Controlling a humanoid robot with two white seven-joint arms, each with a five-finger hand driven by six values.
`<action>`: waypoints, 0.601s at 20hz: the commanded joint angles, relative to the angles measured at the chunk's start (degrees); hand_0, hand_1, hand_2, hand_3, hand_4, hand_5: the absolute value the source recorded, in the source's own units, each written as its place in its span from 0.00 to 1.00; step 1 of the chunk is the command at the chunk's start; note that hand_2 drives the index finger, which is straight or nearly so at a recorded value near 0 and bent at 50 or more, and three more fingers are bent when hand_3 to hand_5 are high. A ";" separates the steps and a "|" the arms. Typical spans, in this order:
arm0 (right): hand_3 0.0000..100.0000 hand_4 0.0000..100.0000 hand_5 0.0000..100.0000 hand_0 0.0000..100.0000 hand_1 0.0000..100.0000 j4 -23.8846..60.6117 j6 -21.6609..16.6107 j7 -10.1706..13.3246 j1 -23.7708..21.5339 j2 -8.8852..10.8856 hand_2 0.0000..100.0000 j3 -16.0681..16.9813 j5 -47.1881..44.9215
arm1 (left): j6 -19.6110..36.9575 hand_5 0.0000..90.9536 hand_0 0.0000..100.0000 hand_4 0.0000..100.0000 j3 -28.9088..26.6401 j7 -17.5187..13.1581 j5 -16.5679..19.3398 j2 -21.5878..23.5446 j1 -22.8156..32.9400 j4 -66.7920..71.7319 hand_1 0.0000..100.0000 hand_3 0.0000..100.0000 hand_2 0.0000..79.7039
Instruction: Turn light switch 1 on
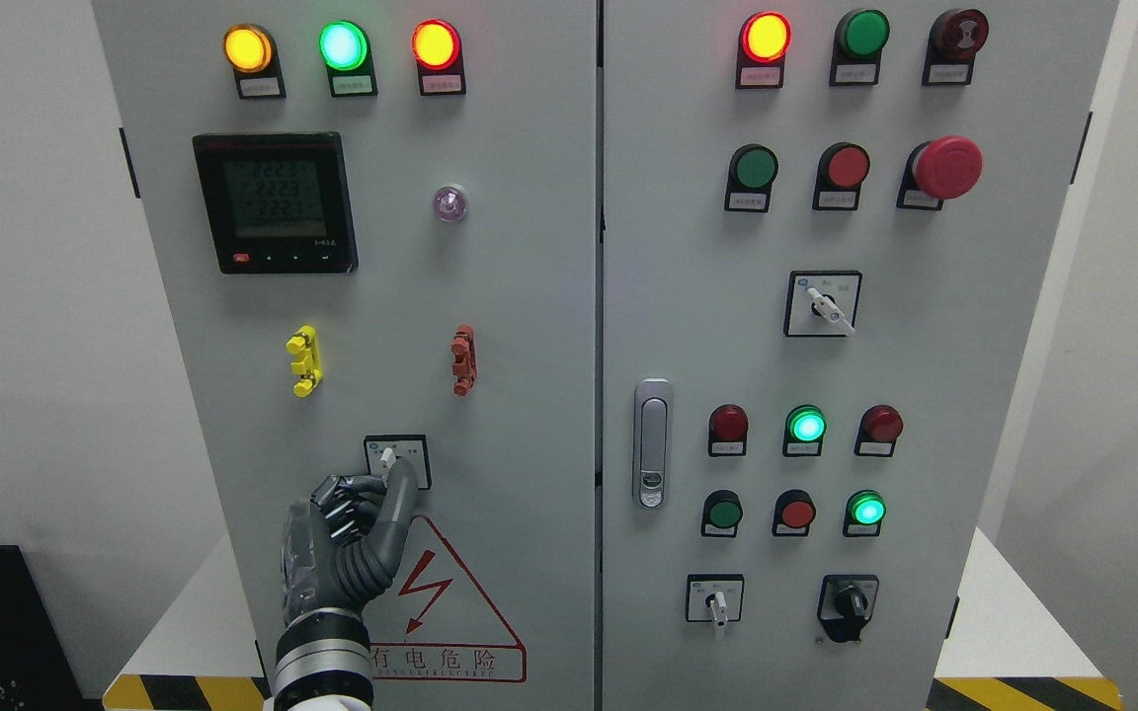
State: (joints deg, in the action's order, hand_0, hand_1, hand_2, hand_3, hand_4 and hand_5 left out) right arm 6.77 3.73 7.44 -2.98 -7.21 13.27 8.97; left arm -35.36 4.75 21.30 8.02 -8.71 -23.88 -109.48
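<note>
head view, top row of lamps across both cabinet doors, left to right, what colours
amber lamp → lit green lamp → lit red lamp → second lit red lamp → unlit green lamp → dark red buzzer

A grey electrical cabinet has two doors. On the left door, amber, green and red lamps glow above a digital meter, with a yellow clip and a red clip lower down and a red warning triangle near the bottom. The right door carries a red mushroom button, a door latch, a white-handled selector and a black rotary knob.
</note>
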 commanded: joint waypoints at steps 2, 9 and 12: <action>0.00 0.00 0.00 0.31 0.00 0.00 0.05 0.03 -0.01 0.00 0.00 0.00 0.00 | 0.20 0.96 0.50 0.93 -0.01 0.06 -0.02 0.01 -0.02 0.05 0.54 0.91 0.73; 0.00 0.00 0.00 0.31 0.00 0.00 0.05 0.03 -0.01 0.00 0.00 0.00 0.00 | 0.20 0.96 0.55 0.93 -0.01 0.06 -0.02 0.01 -0.02 0.05 0.52 0.91 0.73; 0.00 0.00 0.00 0.31 0.00 0.00 0.05 0.03 0.07 0.00 0.00 0.00 0.00 | 0.20 0.96 0.57 0.93 -0.01 0.06 -0.02 0.01 -0.02 0.05 0.52 0.92 0.73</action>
State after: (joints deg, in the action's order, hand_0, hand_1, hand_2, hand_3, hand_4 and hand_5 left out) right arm 6.77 3.73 7.43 -2.98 -7.21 13.27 8.97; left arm -35.19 4.76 21.15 8.00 -8.71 -23.90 -109.43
